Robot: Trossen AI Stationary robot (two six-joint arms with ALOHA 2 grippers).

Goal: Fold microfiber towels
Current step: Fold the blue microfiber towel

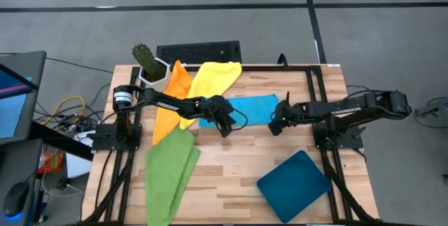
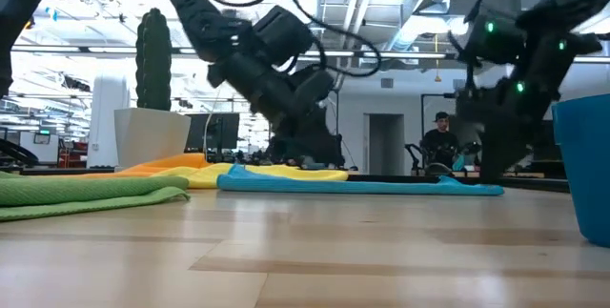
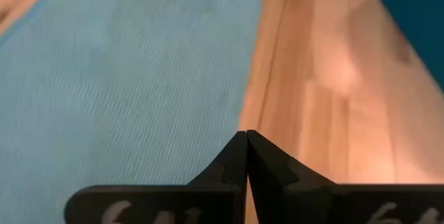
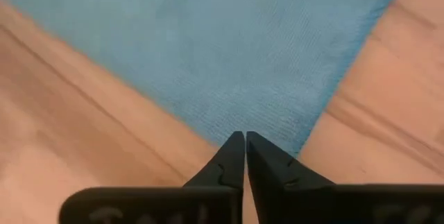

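Light blue towel [image 1: 241,108] lies flat for folding; left gripper [image 1: 225,129] and right gripper [image 1: 274,126], fingers closed and empty, move near its edges

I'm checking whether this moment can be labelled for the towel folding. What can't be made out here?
- Whether either pincer pinches the light blue towel: both wrist views show only shut fingertips at its edge.
- The light blue towel's left end: in the high view, hidden under the left pincer and yellow towel.
- The orange towel: partly covered by the yellow towel and the left arm.
- The dark teal tray: cut off by the low view's right edge.
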